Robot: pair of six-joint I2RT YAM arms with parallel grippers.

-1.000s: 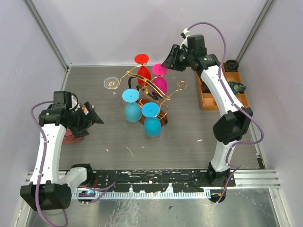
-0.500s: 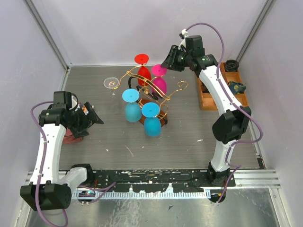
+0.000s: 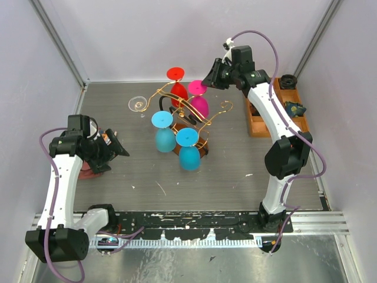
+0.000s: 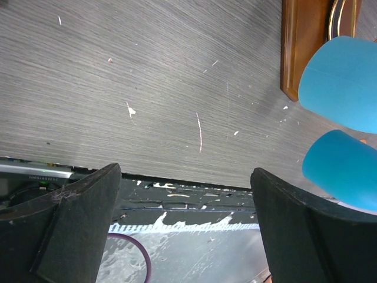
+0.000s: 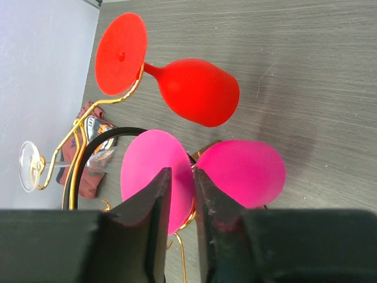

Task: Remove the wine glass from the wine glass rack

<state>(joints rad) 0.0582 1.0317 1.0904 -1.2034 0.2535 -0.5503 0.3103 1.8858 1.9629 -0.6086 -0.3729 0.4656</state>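
The wine glass rack, a gold wire frame on a brown wooden base, stands mid-table. Hanging on it are a red glass, a pink glass, two blue glasses and a clear glass. My right gripper hovers just right of the pink glass's foot. In the right wrist view its jaws stand a narrow gap apart in front of the pink foot, with the pink bowl to the right. My left gripper is open and empty, left of the rack.
An orange compartment tray with dark items sits at the right, beside the right arm. A reddish packet lies under the left arm. The left wrist view shows the base's corner, a blue bowl and the table's near edge.
My right gripper has crept a little left, closer to the pink glass's foot. The glasses and the left arm have not moved.
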